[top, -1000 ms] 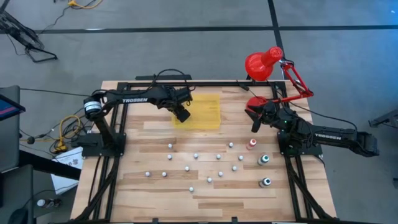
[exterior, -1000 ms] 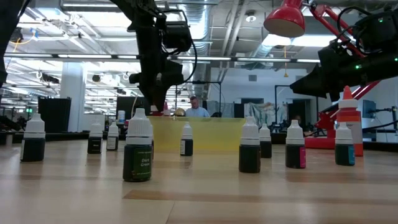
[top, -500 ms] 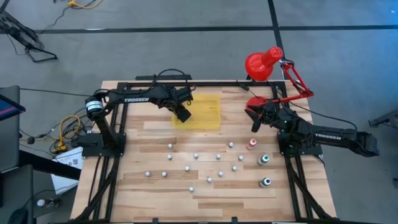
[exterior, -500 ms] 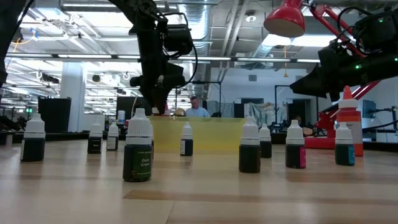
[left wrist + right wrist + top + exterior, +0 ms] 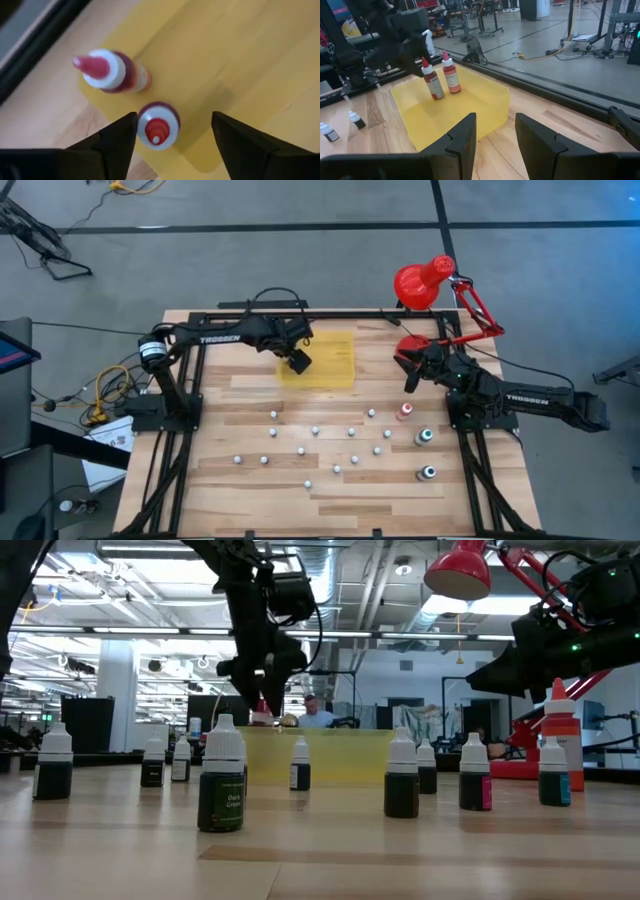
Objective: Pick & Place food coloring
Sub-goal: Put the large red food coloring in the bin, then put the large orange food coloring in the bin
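I was at the release step. My left gripper (image 5: 172, 130) stood wide open over the near corner of the yellow bin (image 5: 332, 358), and the red-capped bottle (image 5: 157, 125) I was setting down stood free between my fingers, touching neither as far as I could see. Just beyond my fingertips stood a second red bottle (image 5: 111, 71), close beside the first but apart from it. From across the table both showed side by side in the bin, the released one (image 5: 433, 80) next to its neighbour (image 5: 451, 75).

Both stood upright, long axis vertical, nozzle tips pointing up toward my wrist.

I judged the next move to be a straight lift, so neither finger would clip a cap, then a swing to the small bottles (image 5: 315, 430) scattered well away on the table (image 5: 250, 395).

My right gripper (image 5: 492, 145) waited partly open, empty, well off to the bin's other side.
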`<action>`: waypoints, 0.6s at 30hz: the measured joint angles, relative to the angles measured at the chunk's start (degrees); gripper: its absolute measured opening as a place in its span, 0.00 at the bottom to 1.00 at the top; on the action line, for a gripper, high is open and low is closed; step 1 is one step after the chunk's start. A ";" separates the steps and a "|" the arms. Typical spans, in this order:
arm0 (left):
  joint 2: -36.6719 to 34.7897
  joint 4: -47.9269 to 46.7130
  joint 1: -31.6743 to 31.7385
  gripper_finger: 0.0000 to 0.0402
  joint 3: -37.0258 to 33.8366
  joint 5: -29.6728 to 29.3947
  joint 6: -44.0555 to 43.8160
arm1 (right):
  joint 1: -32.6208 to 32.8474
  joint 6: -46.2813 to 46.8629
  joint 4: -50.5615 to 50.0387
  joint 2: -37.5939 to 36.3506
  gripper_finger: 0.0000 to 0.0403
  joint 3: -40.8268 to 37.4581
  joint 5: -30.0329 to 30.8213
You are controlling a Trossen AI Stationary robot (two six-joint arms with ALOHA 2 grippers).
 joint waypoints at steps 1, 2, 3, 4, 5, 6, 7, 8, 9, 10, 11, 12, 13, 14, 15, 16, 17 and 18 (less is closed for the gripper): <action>-0.16 -1.00 0.00 0.64 0.84 0.01 0.18 | 0.00 -0.01 -0.01 -0.01 0.31 0.00 0.00; -0.30 -2.10 0.00 0.65 1.68 -0.15 0.25 | 0.02 -0.01 0.00 0.00 0.31 0.00 0.00; -0.42 -3.01 0.00 0.65 2.64 -0.32 0.39 | 0.00 -0.01 -0.01 0.00 0.31 0.00 0.00; -0.43 -4.05 0.00 0.65 3.83 -0.37 0.85 | 0.00 -0.01 0.00 -0.01 0.31 0.00 0.00; -0.43 -5.29 0.00 0.65 5.01 -0.50 1.34 | 0.01 0.00 0.00 0.00 0.31 0.00 0.00; -0.43 -6.70 -0.01 0.65 6.18 -0.77 1.73 | 0.00 -0.01 0.00 0.00 0.31 0.00 0.00; -0.43 -8.00 -0.07 0.65 7.30 -1.13 2.21 | 0.02 -0.01 -0.01 0.00 0.31 0.00 0.00; -0.43 -8.95 -0.25 0.65 8.36 -1.46 2.69 | 0.02 -0.01 0.01 0.00 0.31 0.00 0.00; -0.43 -9.56 -0.42 0.65 9.22 -1.87 2.95 | 0.00 -0.01 0.00 -0.01 0.31 0.00 0.00; -0.46 -10.02 -0.71 0.65 9.86 -2.34 2.97 | 0.01 -0.01 -0.01 -0.01 0.31 0.00 0.00; -0.47 -10.29 -1.05 0.65 10.30 -2.68 3.02 | 0.00 -0.01 0.01 -0.02 0.31 0.00 0.00; -0.47 -10.43 -1.46 0.66 10.59 -2.92 3.16 | 0.02 -0.01 0.01 -0.01 0.31 0.00 0.00; -0.47 -10.58 -1.94 0.66 10.89 -2.94 3.63 | 0.02 -0.01 0.01 -0.01 0.31 0.00 0.00; -0.47 -10.79 -2.42 0.66 11.18 -2.93 4.32 | 0.00 -0.01 0.01 0.00 0.31 0.00 0.00; -0.47 -10.82 -2.98 0.66 11.47 -2.97 5.18 | 0.02 -0.01 0.01 0.00 0.31 0.00 0.00; -0.47 -10.43 -3.63 0.66 11.66 -3.00 6.24 | 0.01 -0.01 0.01 -0.01 0.31 0.00 0.00; -0.49 -9.48 -4.32 0.66 11.68 -3.02 7.28 | 0.00 -0.01 0.01 -0.02 0.31 0.00 0.00; -0.49 -8.33 -5.06 0.66 11.68 -3.00 8.20 | 0.00 -0.01 0.01 0.00 0.31 0.00 0.00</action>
